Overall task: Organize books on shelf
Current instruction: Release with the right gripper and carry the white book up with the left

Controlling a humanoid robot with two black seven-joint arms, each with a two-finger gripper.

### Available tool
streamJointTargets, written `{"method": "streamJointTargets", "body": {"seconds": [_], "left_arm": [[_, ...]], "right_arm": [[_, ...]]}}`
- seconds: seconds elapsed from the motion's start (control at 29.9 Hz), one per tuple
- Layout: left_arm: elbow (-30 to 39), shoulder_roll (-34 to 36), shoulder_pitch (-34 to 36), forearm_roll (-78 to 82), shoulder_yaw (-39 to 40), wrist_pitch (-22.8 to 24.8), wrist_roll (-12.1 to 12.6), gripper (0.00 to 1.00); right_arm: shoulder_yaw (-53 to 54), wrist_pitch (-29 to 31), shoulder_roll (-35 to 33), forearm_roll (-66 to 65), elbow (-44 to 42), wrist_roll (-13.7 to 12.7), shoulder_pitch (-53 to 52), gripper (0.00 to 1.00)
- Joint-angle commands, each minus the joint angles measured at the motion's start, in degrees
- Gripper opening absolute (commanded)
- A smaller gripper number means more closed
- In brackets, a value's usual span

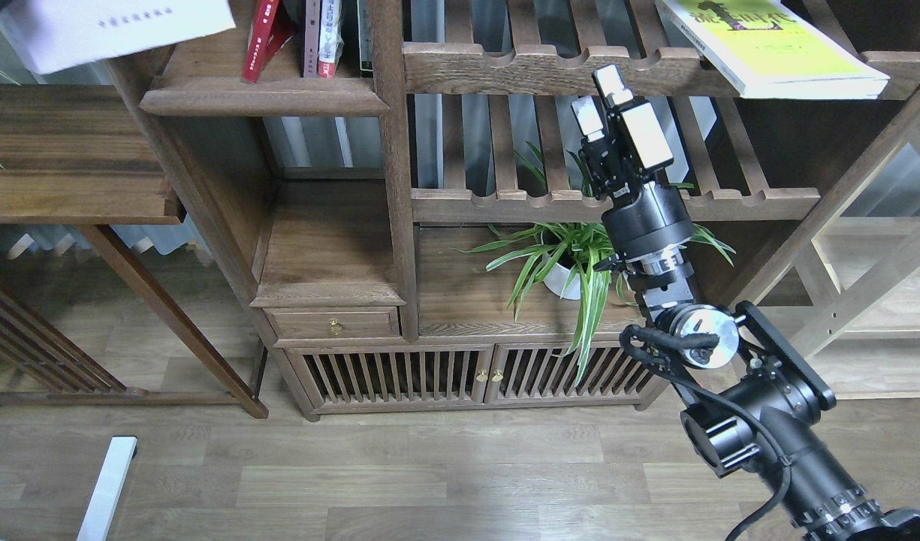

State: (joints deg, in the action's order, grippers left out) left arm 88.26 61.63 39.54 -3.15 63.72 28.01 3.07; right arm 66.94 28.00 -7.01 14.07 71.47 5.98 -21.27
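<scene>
The pale white book (pixel 107 26) hangs tilted at the top left, off to the left of the bookcase; what holds it is out of view. The red book (pixel 260 37) leans on the dark-brown shelf (pixel 257 98), next to two upright books (pixel 321 37). The yellow-green book (pixel 767 45) lies flat on the upper slatted rack at the top right. My right gripper (pixel 598 98) is open and empty, pointing up just below that rack's scalloped front rail, left of the yellow-green book. My left gripper is out of view.
A potted spider plant (pixel 572 263) stands on the cabinet top under my right arm. A lower slatted rack (pixel 505 199) runs behind the right gripper. A brown side table (pixel 69 150) stands on the left, and a light wooden frame (pixel 865 248) on the right.
</scene>
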Motion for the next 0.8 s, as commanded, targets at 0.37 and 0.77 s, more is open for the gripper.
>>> {"method": "streamJointTargets", "body": {"seconds": [0.37,0.77], "left_arm": [[-1.9,-3.3,0.0,6.3,0.3,0.0,-1.0,0.02],[-2.2,-8.2,2.6,10.0,-0.3,-0.3,-0.8,0.02]], "right_arm": [[-0.8,0.0,-0.2,0.0,0.0,0.0,-0.1,0.83],[-0.3,0.0,-2.6,0.2,0.0,0.0,-0.1,0.83]]}}
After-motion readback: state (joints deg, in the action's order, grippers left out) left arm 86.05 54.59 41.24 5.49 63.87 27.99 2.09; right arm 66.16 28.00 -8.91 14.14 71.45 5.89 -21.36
